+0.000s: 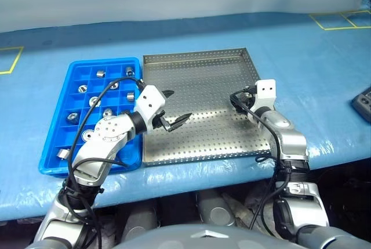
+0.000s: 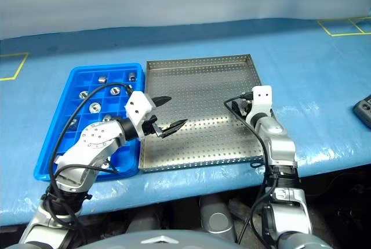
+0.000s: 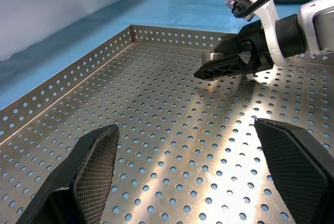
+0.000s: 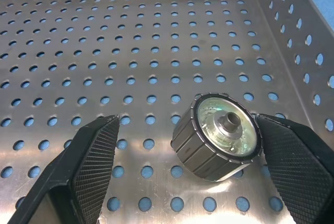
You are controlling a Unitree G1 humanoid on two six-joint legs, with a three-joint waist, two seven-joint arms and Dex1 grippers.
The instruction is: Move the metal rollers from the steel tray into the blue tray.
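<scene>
One metal roller (image 4: 216, 140), a short ribbed cylinder with a centre hole, lies tilted on the perforated floor of the steel tray (image 1: 197, 80), near its right wall. My right gripper (image 4: 187, 122) is open around it, the roller resting closer to one finger (image 4: 297, 166) with a gap to the other. The left wrist view shows that same roller (image 3: 212, 57) at the right gripper's tips. My left gripper (image 1: 179, 105) hovers open and empty over the steel tray's left part. Several rollers (image 1: 101, 74) sit in compartments of the blue tray (image 1: 52, 165).
The blue tray lies directly left of the steel tray on a blue-covered table (image 1: 324, 75). A dark device (image 1: 362, 104) lies at the table's right edge. Yellow tape marks (image 1: 339, 20) show at the far right and far left.
</scene>
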